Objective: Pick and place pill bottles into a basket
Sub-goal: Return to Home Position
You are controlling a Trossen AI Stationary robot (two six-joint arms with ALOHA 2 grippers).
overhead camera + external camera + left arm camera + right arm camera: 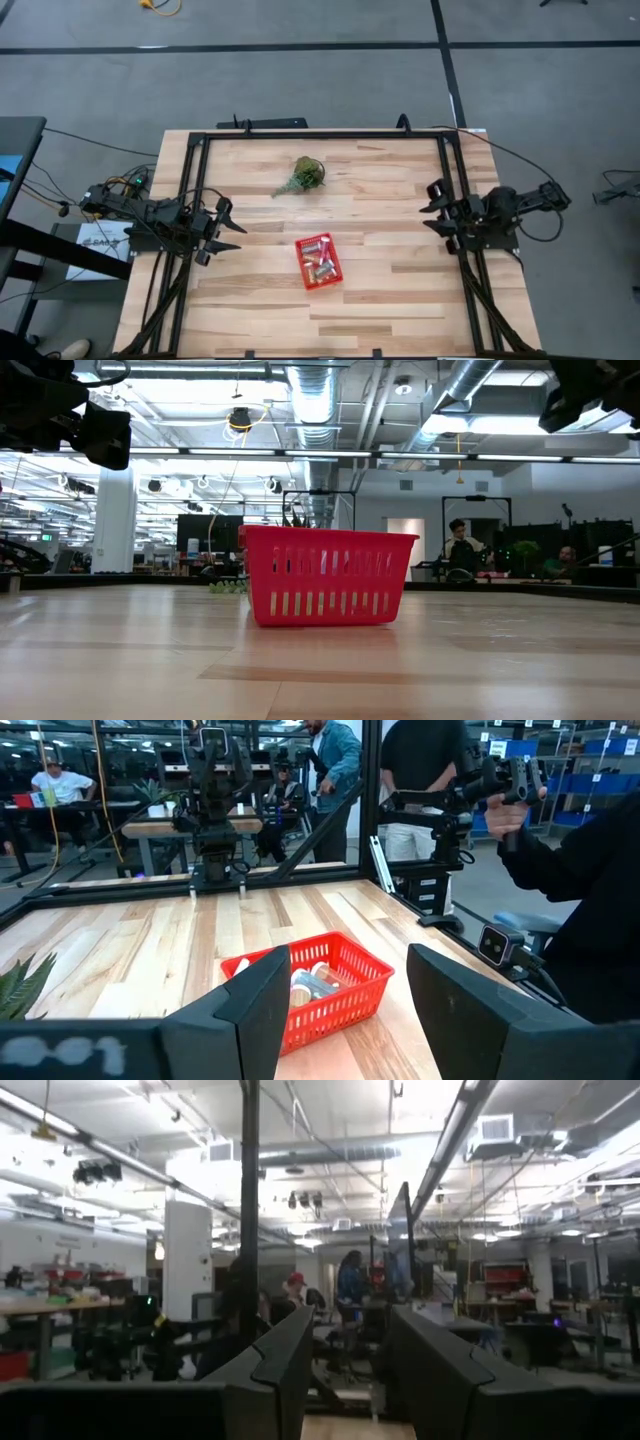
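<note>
The red basket (319,260) stands on the table near its middle, toward the near side; it also shows in the low view (325,575) and the left wrist view (318,984). Several pill bottles (320,261) with white caps lie inside it (310,984). My left gripper (232,227) is open and empty at the table's left edge, above the table. My right gripper (434,208) is open and empty at the table's right edge, raised.
A green plant sprig (304,174) lies on the table beyond the basket, toward the far edge. A black frame (320,134) runs around the table. People stand and sit in the room behind, one at the right in the left wrist view (590,880).
</note>
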